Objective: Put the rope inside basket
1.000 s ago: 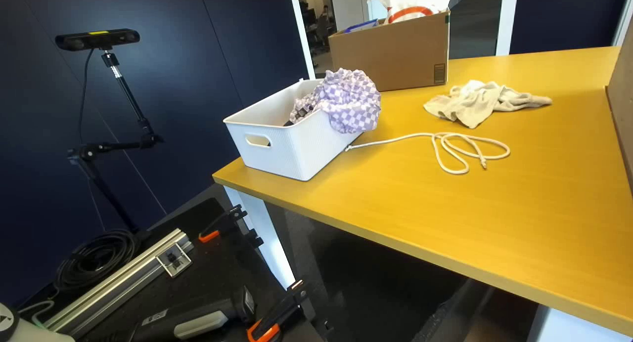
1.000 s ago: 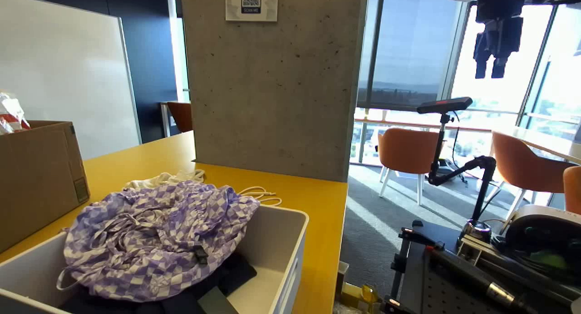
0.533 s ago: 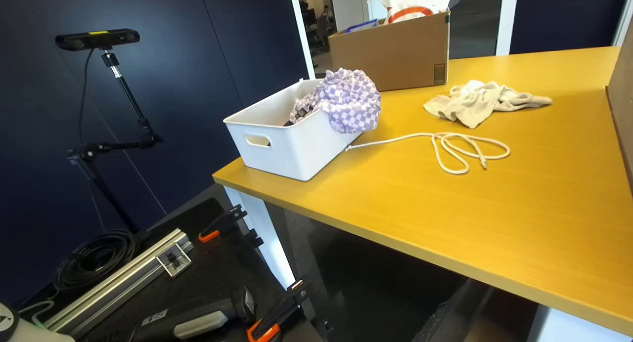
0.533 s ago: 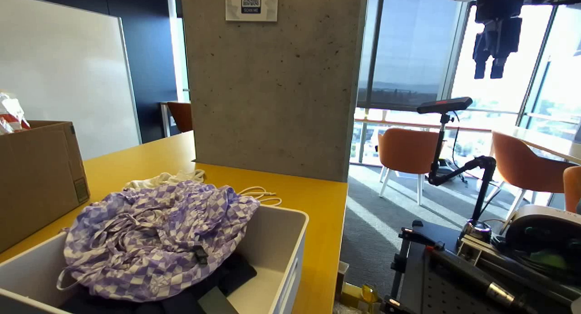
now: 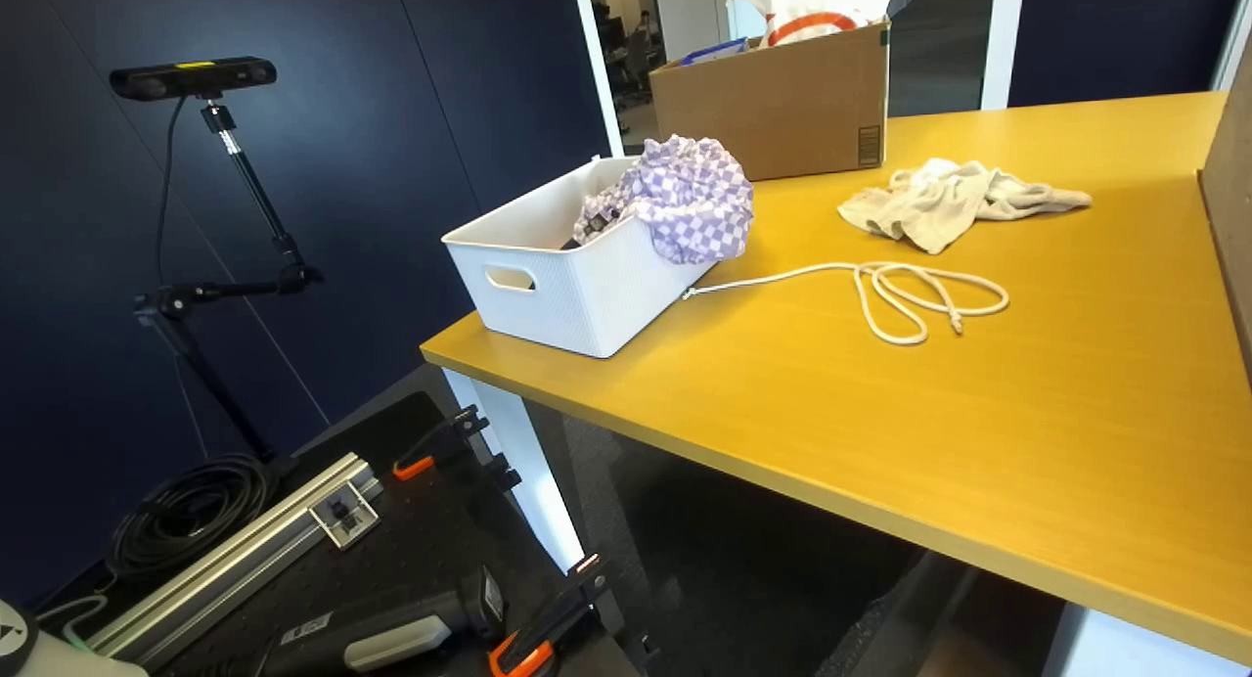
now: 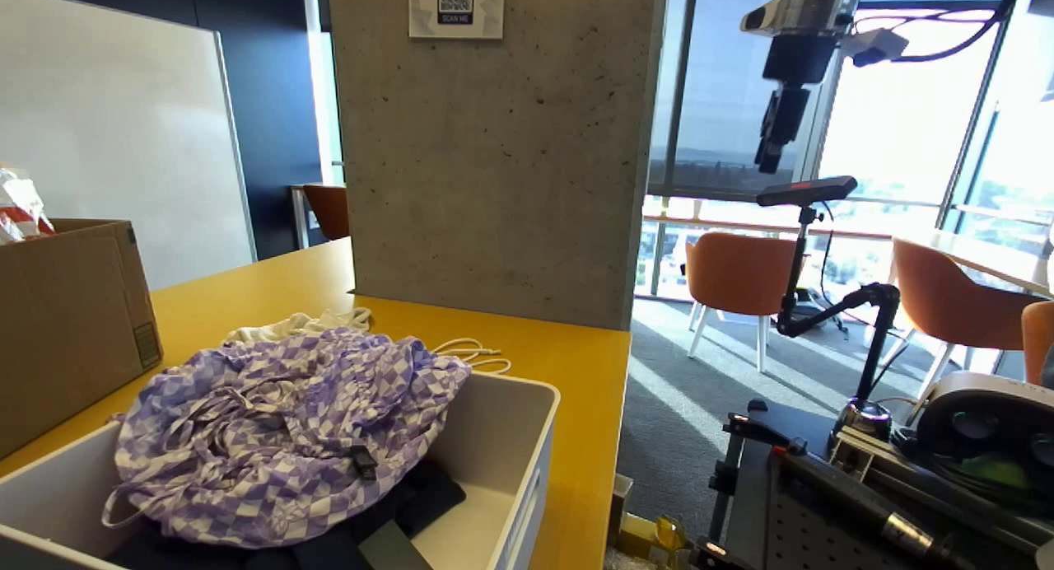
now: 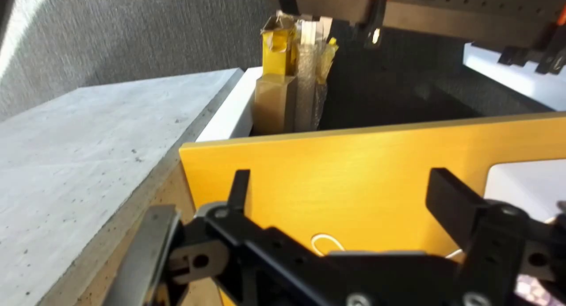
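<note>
The jaws stand spread wide with nothing between them, high above the counter [image 5: 978, 442], so the step in hand looks to be the reach for the rope [image 5: 869, 266]. In an exterior view the rope lies on the counter right of the basket [image 5: 538, 313]: its loops to the right, one end stretching left to the basket's foot, touching or just beside it, which I cannot tell. The rag [image 5: 959, 203] lies beyond the loops, so coming down on their near part should avoid snagging it. Aim where strands cross, set the jaws across them and close almost at the surface, as so thin a rope is easily missed. Lift well clear of the rim, or the tail may drape outside. The cloth [image 5: 694, 203] covers the basket's right side, so the near left part seems the better drop.
</note>
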Available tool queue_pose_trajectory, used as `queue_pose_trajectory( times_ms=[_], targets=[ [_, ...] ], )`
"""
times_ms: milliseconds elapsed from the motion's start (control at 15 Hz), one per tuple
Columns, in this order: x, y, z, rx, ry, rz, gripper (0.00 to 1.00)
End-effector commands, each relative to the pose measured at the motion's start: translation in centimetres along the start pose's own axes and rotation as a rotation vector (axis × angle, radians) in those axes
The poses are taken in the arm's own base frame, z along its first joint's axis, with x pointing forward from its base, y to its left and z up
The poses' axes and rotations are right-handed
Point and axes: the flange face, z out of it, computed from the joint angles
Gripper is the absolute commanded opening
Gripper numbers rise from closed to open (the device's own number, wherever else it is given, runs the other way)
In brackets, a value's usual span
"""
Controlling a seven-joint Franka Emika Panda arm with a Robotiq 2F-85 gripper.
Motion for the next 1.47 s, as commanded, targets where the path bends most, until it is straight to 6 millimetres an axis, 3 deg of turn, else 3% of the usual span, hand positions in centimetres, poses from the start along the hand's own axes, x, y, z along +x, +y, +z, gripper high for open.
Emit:
queue_pose_trajectory(
  times_ms=[0, 267, 667, 1400],
  targets=[
    [6.7, 0.8, 5.8, -0.013, 0.033, -0.011, 1.00],
    [13.1, 1.4, 11.1, -0.008, 0.042, -0.080, 1.00],
    [19.7, 2.9, 16.8, 0.057, 0.022, -0.078, 1.00],
    [30.0, -2.9, 28.3, 0.057, -0.029, -0.221, 1.00]
  ],
)
